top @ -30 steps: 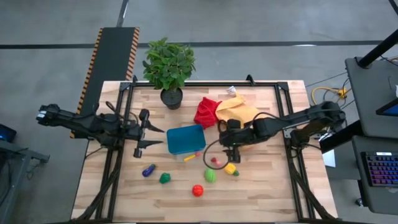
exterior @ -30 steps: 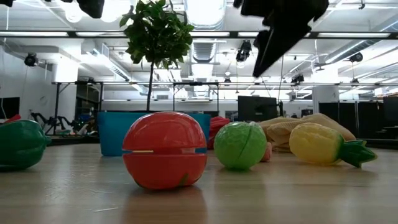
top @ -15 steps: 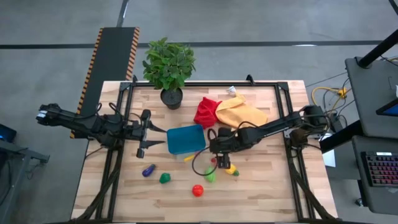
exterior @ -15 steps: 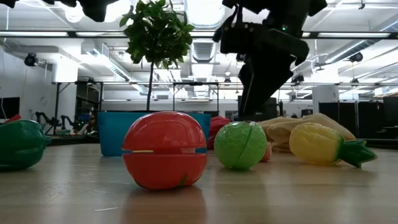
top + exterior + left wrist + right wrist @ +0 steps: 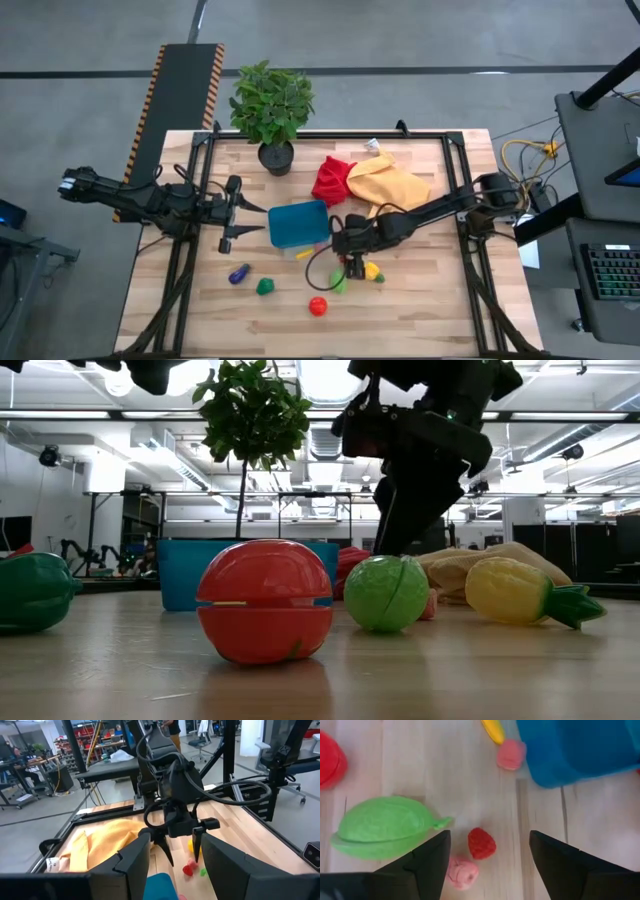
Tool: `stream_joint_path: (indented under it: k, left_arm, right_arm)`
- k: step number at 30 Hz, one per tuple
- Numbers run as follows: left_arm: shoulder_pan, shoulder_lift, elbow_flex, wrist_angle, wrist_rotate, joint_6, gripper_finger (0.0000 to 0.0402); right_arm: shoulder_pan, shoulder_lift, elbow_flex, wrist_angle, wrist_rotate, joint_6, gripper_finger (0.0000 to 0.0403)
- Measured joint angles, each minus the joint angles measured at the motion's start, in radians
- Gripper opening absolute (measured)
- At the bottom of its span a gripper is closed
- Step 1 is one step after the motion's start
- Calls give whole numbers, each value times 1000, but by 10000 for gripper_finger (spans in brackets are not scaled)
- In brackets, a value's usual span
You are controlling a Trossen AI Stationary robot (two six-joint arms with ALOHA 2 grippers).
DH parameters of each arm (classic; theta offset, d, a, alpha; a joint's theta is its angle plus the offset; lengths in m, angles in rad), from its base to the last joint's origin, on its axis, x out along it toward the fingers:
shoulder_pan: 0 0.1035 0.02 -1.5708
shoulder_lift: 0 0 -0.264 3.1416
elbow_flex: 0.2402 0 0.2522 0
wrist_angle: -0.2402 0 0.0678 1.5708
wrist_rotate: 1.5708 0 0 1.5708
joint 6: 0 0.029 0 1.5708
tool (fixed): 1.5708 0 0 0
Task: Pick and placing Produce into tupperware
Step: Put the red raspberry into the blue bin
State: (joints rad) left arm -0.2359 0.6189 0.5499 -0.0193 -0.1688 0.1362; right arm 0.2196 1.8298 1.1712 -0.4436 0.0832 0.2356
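The teal-blue tupperware [image 5: 298, 223] stands mid-table. Toy produce lies on the wood near it. A small red strawberry [image 5: 481, 843] and a pink piece [image 5: 461, 868] lie beside a green fruit [image 5: 385, 826]. A yellow fruit [image 5: 372, 271], a red tomato [image 5: 317, 306], a green pepper [image 5: 264, 287] and a purple eggplant [image 5: 238, 273] lie around them. My right gripper [image 5: 489, 837] is open and slants down over the strawberry, one finger on either side, touching nothing. My left gripper [image 5: 229, 215] hangs open and level, left of the tupperware.
A potted plant [image 5: 272, 108] stands at the far edge. A red cloth [image 5: 333, 180] and a yellow cloth [image 5: 388, 183] lie behind the tupperware. A yellow banana [image 5: 493, 730] and another pink piece [image 5: 510, 755] lie against the tupperware's near wall. Black frame rails border the table.
My right gripper has come down and moved toward the table's near-left, from beside the yellow cloth to just over the strawberry among the produce. The produce has not moved.
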Motion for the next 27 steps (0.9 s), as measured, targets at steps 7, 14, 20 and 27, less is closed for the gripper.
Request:
stream_joint_path:
  k: [7, 14, 20, 27]
  left_arm:
    - [0, 3, 0, 1, -1, 0, 164]
    - [0, 4, 0, 2, -1, 0, 164]
    - [0, 9, 0, 3, -1, 1, 164]
    - [0, 9, 0, 1, -1, 1, 164]
  right_arm:
    - [3, 53, -3, 4, -6, -5, 260]
    - [4, 70, -3, 7, -9, -3, 255]
    - [4, 103, -2, 15, -27, -1, 248]
    - [3, 108, 2, 17, -31, 0, 237]
